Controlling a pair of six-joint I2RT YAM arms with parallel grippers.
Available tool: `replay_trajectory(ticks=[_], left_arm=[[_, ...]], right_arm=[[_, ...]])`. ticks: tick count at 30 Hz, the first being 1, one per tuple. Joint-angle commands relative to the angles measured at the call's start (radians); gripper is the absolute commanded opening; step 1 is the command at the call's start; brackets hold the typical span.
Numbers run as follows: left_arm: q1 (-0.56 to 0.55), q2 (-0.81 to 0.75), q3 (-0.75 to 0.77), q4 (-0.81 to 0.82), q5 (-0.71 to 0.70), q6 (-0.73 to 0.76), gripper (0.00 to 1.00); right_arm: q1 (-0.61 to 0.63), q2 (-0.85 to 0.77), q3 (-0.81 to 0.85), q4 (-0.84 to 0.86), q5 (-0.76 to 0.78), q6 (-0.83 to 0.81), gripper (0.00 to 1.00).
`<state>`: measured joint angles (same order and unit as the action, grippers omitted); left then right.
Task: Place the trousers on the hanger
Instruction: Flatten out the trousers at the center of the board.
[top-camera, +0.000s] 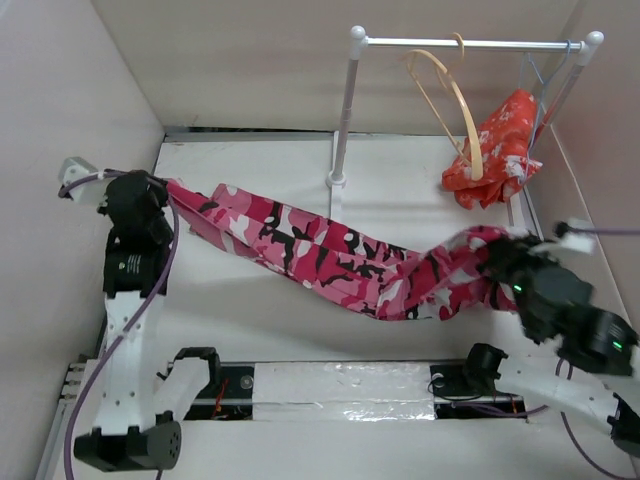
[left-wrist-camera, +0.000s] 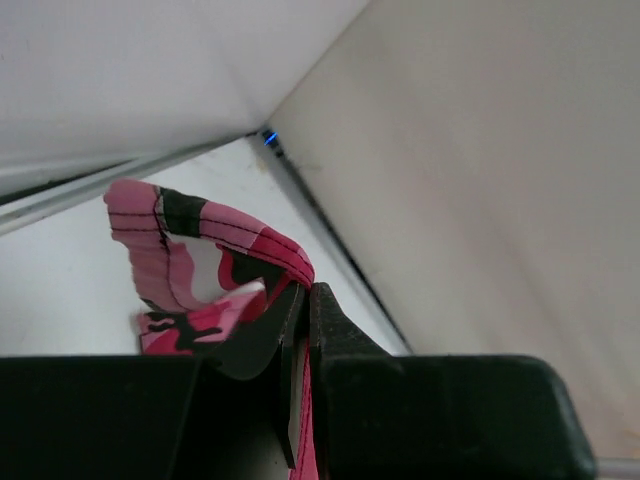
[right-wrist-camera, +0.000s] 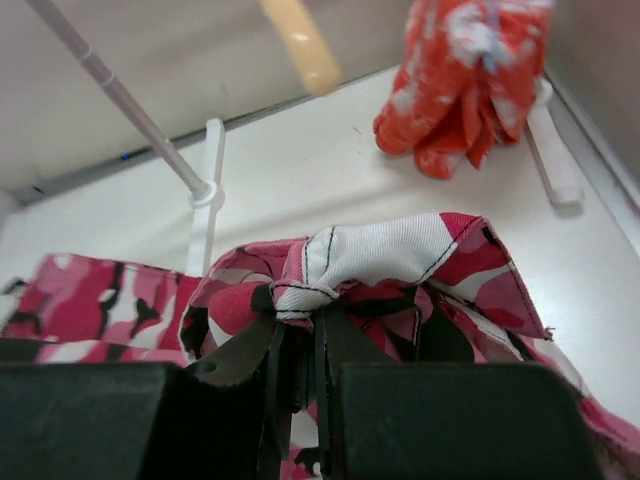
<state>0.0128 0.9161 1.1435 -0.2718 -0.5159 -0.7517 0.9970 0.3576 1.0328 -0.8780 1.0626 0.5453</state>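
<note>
The trousers are held drawn out in the air above the white surface from the far left corner to the right side. The left tool is pinched together on one end of the fabric. The right tool is clamped on the bunched other end. The wooden hanger hangs from the rack at the back, just beside an orange floral cloth.
</note>
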Motion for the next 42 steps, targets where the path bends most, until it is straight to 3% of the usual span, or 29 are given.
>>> replay_trajectory(ticks=[1,2,4,6,9,11,13,17,20,24,26,28,31,33,36,37,39,40,42], left_arm=[[0.01,-0.094,0.026,0.045,-0.045,0.008,0.0],[0.01,-0.133,-0.003,0.057,-0.082,0.015,0.0],[0.01,-0.161,-0.025,0.059,-0.114,0.035,0.0],[0.01,-0.187,-0.027,0.043,-0.168,0.043,0.0],[0.01,-0.232,-0.028,0.042,-0.171,0.058,0.0],[0.01,-0.252,-0.057,0.068,-0.161,0.074,0.0],[0.01,-0.26,-0.08,0.072,-0.151,0.055,0.0],[0.01,-0.256,-0.135,0.052,-0.125,0.022,0.0],[0.01,-0.284,-0.168,0.039,-0.115,0.014,0.0],[0.01,-0.318,-0.2,0.005,-0.113,0.0,0.0],[0.01,-0.335,-0.218,-0.041,-0.119,-0.006,0.0],[0.01,-0.355,-0.241,-0.081,-0.11,-0.011,0.0],[0.01,-0.422,-0.306,-0.134,-0.102,-0.018,0.01],[0.01,-0.489,-0.355,-0.161,-0.114,-0.024,0.09],[0.01,-0.54,-0.381,-0.23,-0.145,-0.034,0.19],[0.01,-0.543,-0.383,-0.253,-0.151,-0.034,0.37],[0.01,-0.548,-0.395,-0.235,-0.129,0.014,0.57],[0.01,-0.549,-0.398,-0.213,-0.121,0.021,0.64],[0.01,-0.537,-0.393,-0.17,-0.057,0.06,0.65]], right_arm=[[0.011,0.246,-0.004,0.48,0.05,-0.268,0.0],[0.011,0.353,-0.014,0.719,-0.01,-0.35,0.0],[-0.023,0.473,0.013,0.888,-0.132,-0.505,0.0],[-0.09,0.655,0.206,0.9,-0.301,-0.528,0.0],[-0.103,0.727,0.427,0.775,-0.334,-0.571,0.0],[-0.121,0.623,0.392,0.8,-0.307,-0.622,0.0],[-0.167,0.494,0.259,0.756,-0.279,-0.561,0.0],[-0.19,0.044,-0.035,0.51,-0.162,-0.319,0.0],[-0.19,-0.165,-0.178,0.175,-0.041,-0.067,0.0],[-0.172,-0.473,-0.162,-0.002,0.054,0.064,0.07],[-0.143,-0.523,-0.133,-0.086,0.079,0.114,0.11],[-0.1,-0.545,-0.082,-0.2,0.115,0.229,0.25],[-0.048,-0.56,-0.053,-0.343,0.12,0.364,0.34],[-0.037,-0.571,-0.042,-0.389,0.09,0.423,0.41],[-0.037,-0.586,-0.043,-0.329,0.045,0.332,0.44],[-0.037,-0.582,-0.043,-0.313,0.036,0.309,0.48],[-0.037,-0.554,-0.043,-0.255,0.01,0.228,0.56],[-0.037,-0.537,-0.039,-0.24,0.004,0.204,0.62],[-0.037,-0.479,-0.017,-0.195,-0.021,0.145,0.65]])
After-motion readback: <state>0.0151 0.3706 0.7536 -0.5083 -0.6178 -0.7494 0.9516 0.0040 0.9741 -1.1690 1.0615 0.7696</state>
